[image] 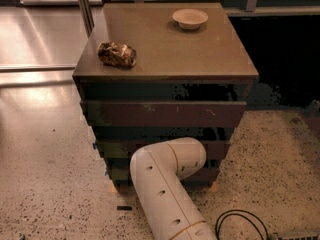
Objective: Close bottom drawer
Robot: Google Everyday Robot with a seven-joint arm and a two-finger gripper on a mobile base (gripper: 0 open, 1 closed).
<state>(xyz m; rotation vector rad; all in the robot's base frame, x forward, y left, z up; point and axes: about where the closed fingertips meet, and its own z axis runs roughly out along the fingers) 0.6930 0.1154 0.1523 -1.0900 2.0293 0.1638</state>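
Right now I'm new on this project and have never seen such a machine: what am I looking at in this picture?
The white jointed tube is a robot's arm, seen by one camera looking down along it. It reaches toward the bottom drawer of a brown three-drawer cabinet. Its gripper, a two-finger claw, is hidden behind the arm's bend near that drawer, so nothing can be seen held. On top of the cabinet lie a pale bowl and a can on its side. A black cable lies on the floor.

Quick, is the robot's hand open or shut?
Gripper: cannot be told; it is hidden behind the white arm, low down by the bottom drawer.
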